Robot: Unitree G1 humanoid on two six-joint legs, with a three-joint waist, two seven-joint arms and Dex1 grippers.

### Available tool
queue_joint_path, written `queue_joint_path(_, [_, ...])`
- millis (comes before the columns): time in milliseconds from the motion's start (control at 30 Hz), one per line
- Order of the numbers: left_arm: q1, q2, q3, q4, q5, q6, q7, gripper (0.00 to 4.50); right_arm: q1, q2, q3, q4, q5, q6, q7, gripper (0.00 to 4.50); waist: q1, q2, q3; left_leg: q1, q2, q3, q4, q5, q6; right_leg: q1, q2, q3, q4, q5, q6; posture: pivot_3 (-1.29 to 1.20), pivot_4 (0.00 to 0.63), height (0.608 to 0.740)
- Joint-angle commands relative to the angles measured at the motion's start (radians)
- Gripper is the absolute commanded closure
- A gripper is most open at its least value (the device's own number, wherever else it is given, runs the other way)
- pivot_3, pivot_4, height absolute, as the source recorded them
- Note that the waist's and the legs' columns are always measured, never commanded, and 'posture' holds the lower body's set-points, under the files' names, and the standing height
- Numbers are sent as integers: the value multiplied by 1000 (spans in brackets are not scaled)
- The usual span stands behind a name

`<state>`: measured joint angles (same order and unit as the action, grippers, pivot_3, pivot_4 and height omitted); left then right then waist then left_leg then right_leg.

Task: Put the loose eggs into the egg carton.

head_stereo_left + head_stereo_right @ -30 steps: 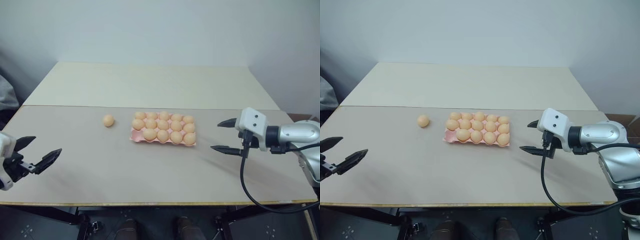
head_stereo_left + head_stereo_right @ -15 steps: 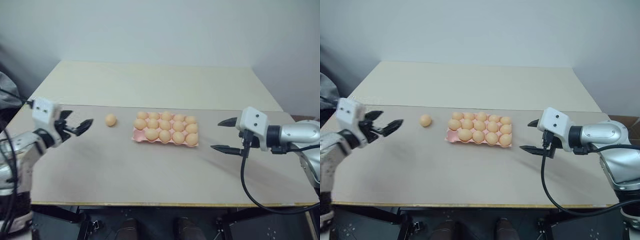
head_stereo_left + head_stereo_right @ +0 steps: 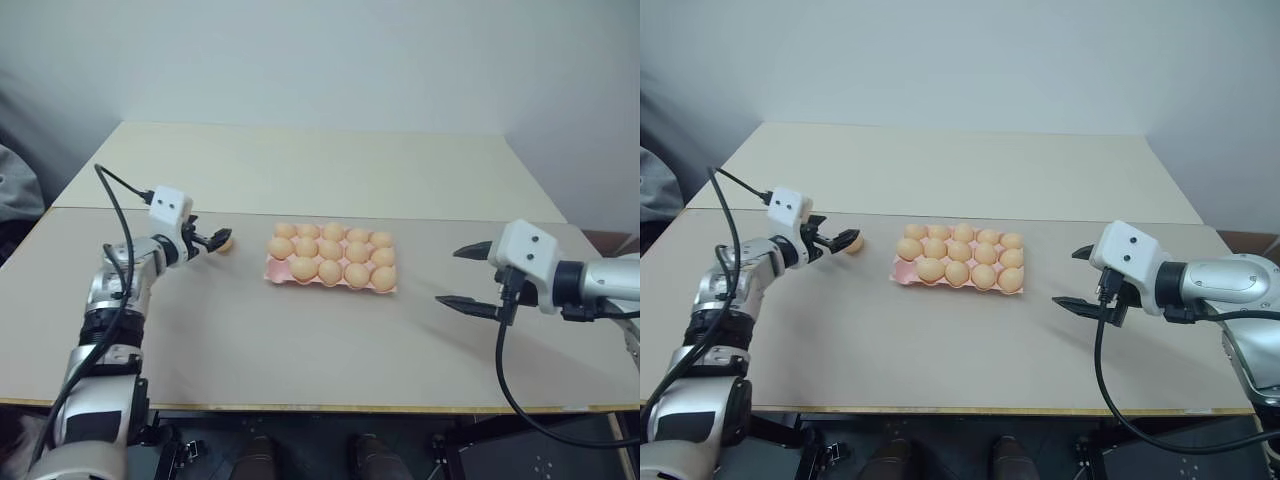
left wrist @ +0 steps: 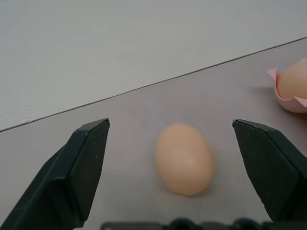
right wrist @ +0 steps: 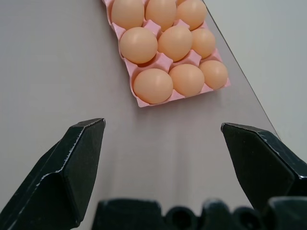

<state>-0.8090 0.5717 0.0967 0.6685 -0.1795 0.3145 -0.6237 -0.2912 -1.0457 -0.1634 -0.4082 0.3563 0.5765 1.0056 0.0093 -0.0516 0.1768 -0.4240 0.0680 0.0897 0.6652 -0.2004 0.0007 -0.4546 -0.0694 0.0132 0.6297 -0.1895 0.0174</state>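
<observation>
Laboratory test setting: a bare beige table (image 3: pixel 330 360) against a blank pale wall (image 3: pixel 330 60), occupying the frame's upper quarter

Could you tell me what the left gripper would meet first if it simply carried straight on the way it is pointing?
Most likely the loose egg, which lies on the table between the open fingers of the left gripper. Beyond it sits the egg carton, though depth is hard to judge.
</observation>
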Motion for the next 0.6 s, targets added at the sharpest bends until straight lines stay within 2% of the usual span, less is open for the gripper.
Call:
queue_joint_path(33, [-74,-16,-10,111,30,-73,-7,32,1,-16,-47,-37,9,10,-17,0,2,0,0,0,0,0,0,0,0,0,0,0,0,0,0,0,150,740])
queue_joint_path(200, [-128,-50,-28,298,75,-158,-2,32,5,-12,-46,-39,9,13,-29,0,-1,0,0,0,0,0,0,0,0,0,0,0,0,0,0,0,150,740])
queue_joint_path(367, [-161,-77,-27,401,95,-215,0,32,14,-12,-53,-31,5,8,-43,0,2,0,0,-1,0,-1,1,0,0,0,0,0,0,0,0,0,150,740])
queue_joint_path(567, [-192,-76,-9,457,107,-244,28,1893,21,-18,-57,-31,4,5,-46,0,2,0,0,-1,0,-1,2,0,0,0,0,0,0,1,1,0,150,740])
queue_joint_path(600, [-193,-72,-17,461,120,-247,33,1893,21,-18,-56,-31,4,4,-46,0,1,0,0,-1,0,-1,2,0,0,0,0,0,0,1,1,0,150,740])
